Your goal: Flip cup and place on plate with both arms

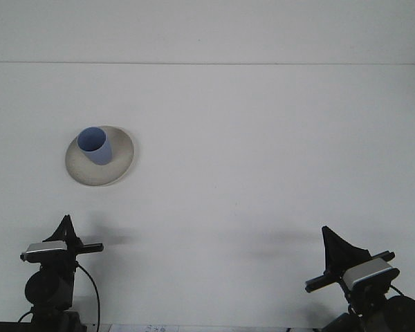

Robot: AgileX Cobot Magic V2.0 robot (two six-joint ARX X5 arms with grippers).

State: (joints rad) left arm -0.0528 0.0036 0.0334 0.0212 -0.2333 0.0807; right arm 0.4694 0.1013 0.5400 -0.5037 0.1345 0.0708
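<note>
Nearest the camera, the left claw [67,223] and the right claw [334,243] sat low at the front edge of the white surface [263,152], and whether either was open or closed could not be told from this view. Farther back on the left, the blue cup [96,146] stood mouth-up on the pale plate [117,169], well apart from both arms. With the cup sitting off-centre toward the plate's rear-left, any careless reach could likely have tipped it or slid the plate.
</note>
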